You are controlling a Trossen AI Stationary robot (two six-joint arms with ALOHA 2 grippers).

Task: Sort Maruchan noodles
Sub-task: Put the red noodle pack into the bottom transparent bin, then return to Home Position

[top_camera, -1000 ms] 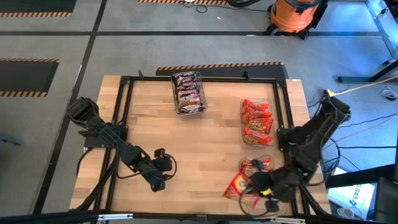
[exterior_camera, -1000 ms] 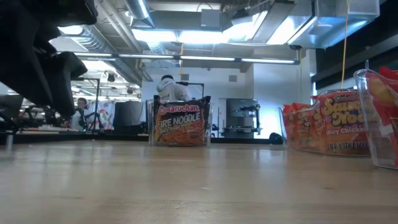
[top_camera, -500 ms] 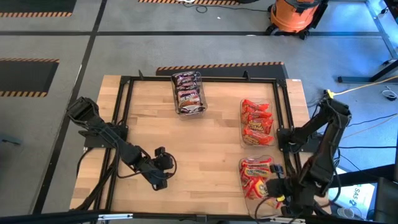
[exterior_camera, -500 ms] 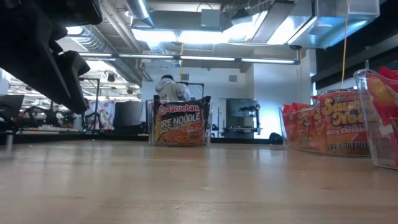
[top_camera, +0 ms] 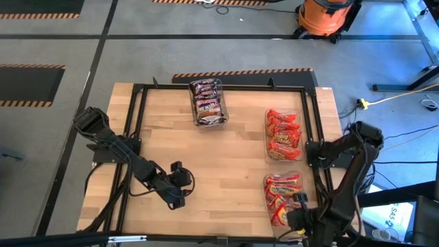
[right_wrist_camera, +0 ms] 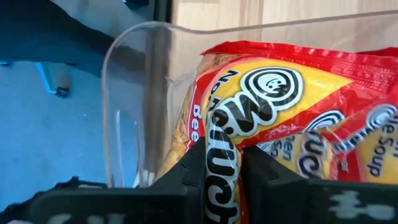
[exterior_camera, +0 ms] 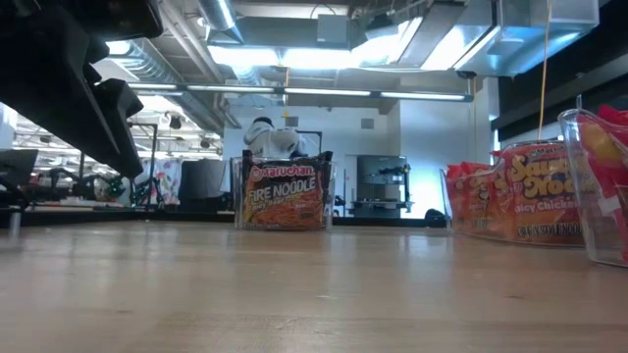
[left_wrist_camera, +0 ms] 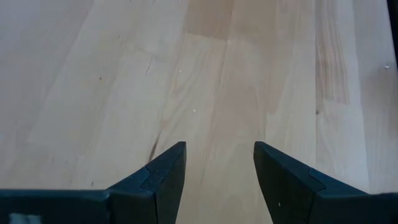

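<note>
Three clear plastic bins sit on a pale wooden counter (top_camera: 233,161). The far bin (top_camera: 208,103) near the back edge holds dark brown and black Maruchan packets (top_camera: 207,97). A second bin (top_camera: 283,135) on the right side holds red-orange packets (top_camera: 282,127). A third bin (top_camera: 282,197), near the front right corner, holds yellow-orange packets with red edges (top_camera: 281,192).

The right gripper (top_camera: 300,218) hangs at the front end of that third bin. Its jaws are nearly closed, pinching the edge of one yellow-and-red packet (right_wrist_camera: 261,106) that lies inside the bin; the packet's printed face rises just beyond the jaws, against the bin's curved clear wall (right_wrist_camera: 134,93).

The left gripper (top_camera: 180,185) rests low over bare wood on the front left part of the counter, well apart from every bin. Its jaws stand partly open and hold nothing.

Black metal rails frame the counter. Around it lies grey floor with striped hazard tape, and an orange shop vacuum (top_camera: 322,17) stands beyond the back edge. At counter height, ceiling ducts and lit panels show behind the bins.
</note>
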